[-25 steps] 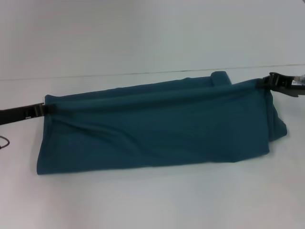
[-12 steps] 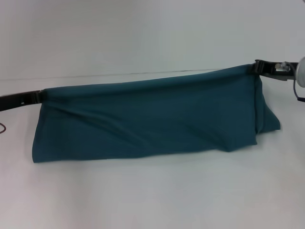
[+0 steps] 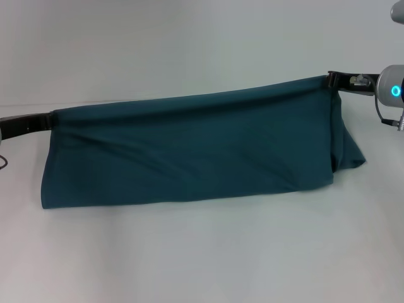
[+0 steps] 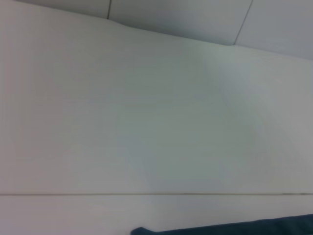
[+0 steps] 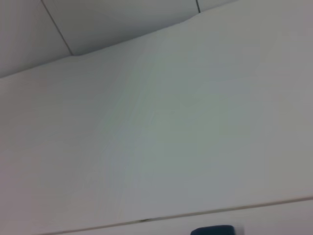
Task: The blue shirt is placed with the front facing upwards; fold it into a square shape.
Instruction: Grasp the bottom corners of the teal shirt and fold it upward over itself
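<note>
Surface: white table (image 3: 202, 252) is filling the scene, a pale wall standing behind it.
Shirt: the blue shirt (image 3: 189, 151) is hanging folded over, its top edge stretched between both grippers and sloping up toward the right, its lower fold resting on the table.
Left gripper (image 3: 45, 121): pinching tight on the shirt's upper left corner, low over the table.
Right gripper (image 3: 332, 80): clamping the upper right corner, riding higher.
Wrist views: each is catching only a sliver of blue cloth.
</note>
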`<move>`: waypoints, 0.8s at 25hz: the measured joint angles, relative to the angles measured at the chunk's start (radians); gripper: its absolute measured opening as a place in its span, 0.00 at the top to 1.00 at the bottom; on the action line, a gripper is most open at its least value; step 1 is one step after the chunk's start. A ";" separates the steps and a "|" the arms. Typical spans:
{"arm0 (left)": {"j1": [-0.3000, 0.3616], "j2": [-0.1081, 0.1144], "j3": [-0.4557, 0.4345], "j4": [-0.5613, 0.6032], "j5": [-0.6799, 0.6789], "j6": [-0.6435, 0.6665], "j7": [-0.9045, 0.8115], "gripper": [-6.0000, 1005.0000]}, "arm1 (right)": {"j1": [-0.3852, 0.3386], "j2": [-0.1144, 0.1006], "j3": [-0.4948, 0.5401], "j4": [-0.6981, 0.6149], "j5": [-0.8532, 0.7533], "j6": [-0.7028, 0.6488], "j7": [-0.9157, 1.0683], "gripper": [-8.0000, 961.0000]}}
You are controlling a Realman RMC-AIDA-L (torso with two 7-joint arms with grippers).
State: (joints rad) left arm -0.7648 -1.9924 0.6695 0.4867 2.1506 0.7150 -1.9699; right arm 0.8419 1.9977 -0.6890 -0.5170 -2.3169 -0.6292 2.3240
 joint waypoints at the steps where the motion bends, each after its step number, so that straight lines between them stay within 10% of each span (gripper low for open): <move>1: -0.001 -0.001 0.000 -0.003 0.000 -0.008 0.004 0.94 | 0.001 0.000 -0.002 0.004 0.000 0.010 0.000 0.81; 7: -0.020 -0.013 -0.001 -0.035 -0.007 -0.070 0.042 0.94 | 0.017 0.009 -0.013 0.043 0.003 0.083 -0.008 0.80; 15: -0.028 -0.124 -0.007 0.011 -0.034 -0.271 0.191 0.94 | 0.062 0.065 -0.016 0.093 0.080 0.268 -0.150 0.80; 20: -0.036 -0.144 -0.002 0.023 -0.037 -0.348 0.202 0.93 | 0.082 0.077 -0.025 0.095 0.082 0.309 -0.198 0.79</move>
State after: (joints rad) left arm -0.8004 -2.1359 0.6670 0.5094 2.1138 0.3669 -1.7683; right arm 0.9242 2.0745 -0.7136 -0.4220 -2.2350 -0.3200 2.1258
